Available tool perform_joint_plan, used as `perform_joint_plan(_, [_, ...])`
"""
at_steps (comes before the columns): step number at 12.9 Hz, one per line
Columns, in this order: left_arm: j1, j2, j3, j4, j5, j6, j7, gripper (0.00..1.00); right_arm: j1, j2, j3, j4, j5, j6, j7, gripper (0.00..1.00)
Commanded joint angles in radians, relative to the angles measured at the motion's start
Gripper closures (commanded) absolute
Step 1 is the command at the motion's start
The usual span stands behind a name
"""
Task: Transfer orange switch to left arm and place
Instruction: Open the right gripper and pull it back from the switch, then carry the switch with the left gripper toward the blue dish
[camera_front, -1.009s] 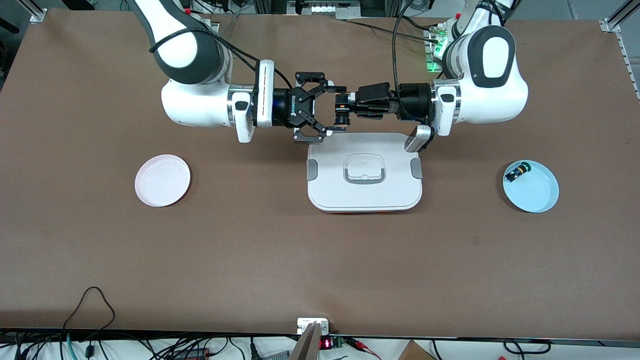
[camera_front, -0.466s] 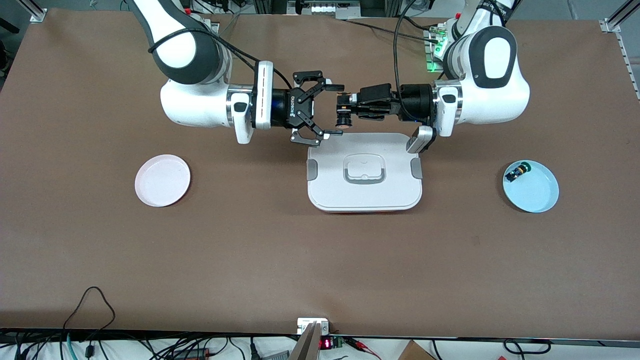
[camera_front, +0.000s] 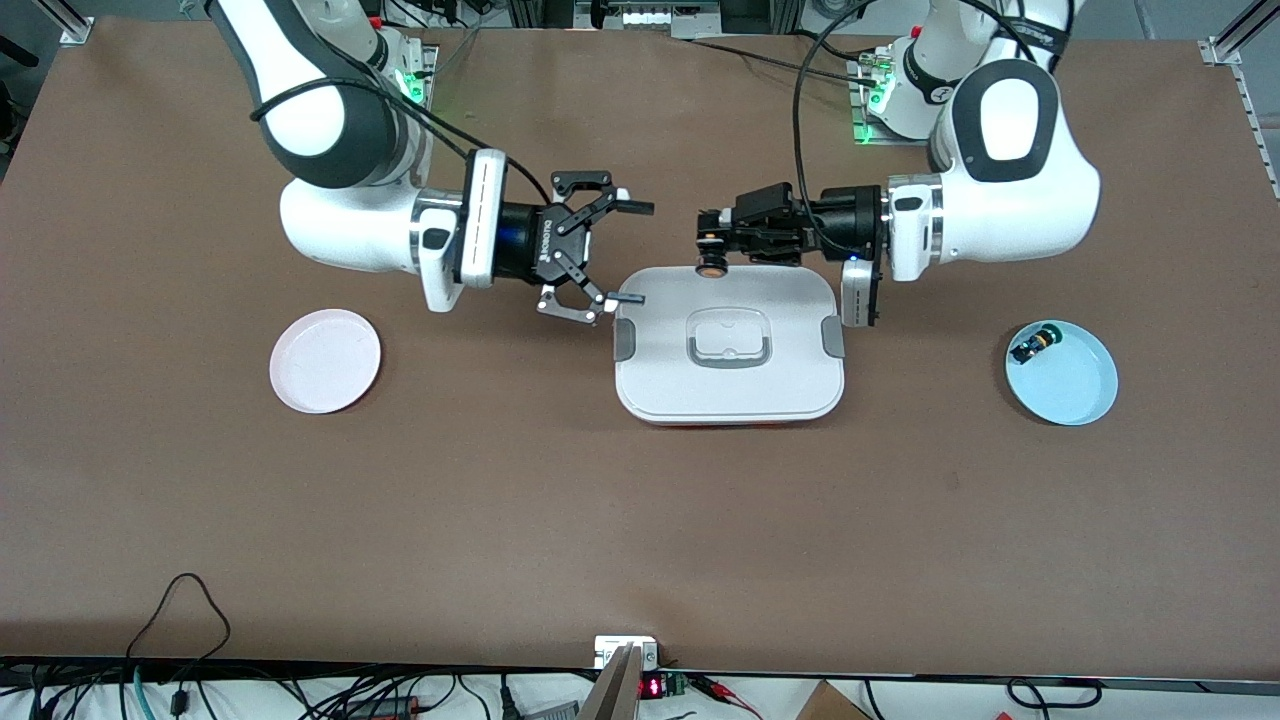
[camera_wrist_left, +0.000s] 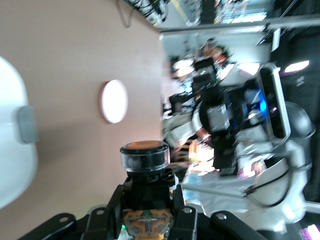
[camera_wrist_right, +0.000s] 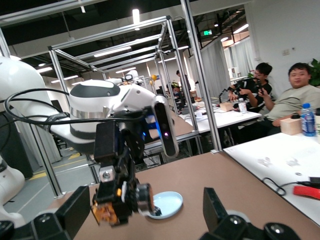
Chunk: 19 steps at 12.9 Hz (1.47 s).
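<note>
The orange switch (camera_front: 712, 266) is clamped in my left gripper (camera_front: 711, 243), which is shut on it over the edge of the white box (camera_front: 730, 385) that lies toward the robots' bases. In the left wrist view the switch (camera_wrist_left: 145, 160) stands between the left gripper's (camera_wrist_left: 147, 200) jaws, orange cap outward. My right gripper (camera_front: 640, 253) is open and empty, in the air beside the box on the right arm's side. In the right wrist view the switch (camera_wrist_right: 125, 197) shows apart from the spread right gripper (camera_wrist_right: 145, 215).
A pink plate (camera_front: 325, 360) lies toward the right arm's end. A blue plate (camera_front: 1070, 385) toward the left arm's end holds a small black switch with a green cap (camera_front: 1030, 346). Cables hang along the table edge nearest the front camera.
The two grippers have drawn apart. The right gripper has backed off the switch toward its own end, still open. The left gripper has pulled back with the switch in it.
</note>
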Motion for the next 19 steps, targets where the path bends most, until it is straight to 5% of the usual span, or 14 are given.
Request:
perform_joint_plan(1, [0.091,0.1,-0.004,0.129,0.24,-0.126,0.013,0.8,-0.073,-0.018,0.007,-0.031,-0.095,-0.06,0.016,0.0])
perform_joint_plan(5, [0.131,0.22,-0.004,0.341,0.688,-0.283,0.088,0.8,-0.152,-0.043,0.001,-0.026,-0.406,-0.164,0.402,0.0])
perform_joint_plan(13, [0.125,0.181,-0.068,0.331,1.533,-0.34,0.396,0.8,-0.143,-0.132,-0.047,0.01,-0.968,-0.269,1.427,0.0])
perform_joint_plan(17, [0.218,0.166,-0.065,0.26,1.592,-0.32,0.587,0.8,-0.163,-0.138,-0.08,0.01,-1.19,-0.337,1.754,0.0])
perform_joint_plan(19, [0.264,0.171,-0.068,0.19,1.681,-0.264,0.593,0.79,-0.163,-0.142,-0.113,0.015,-1.421,-0.418,1.895,0.0])
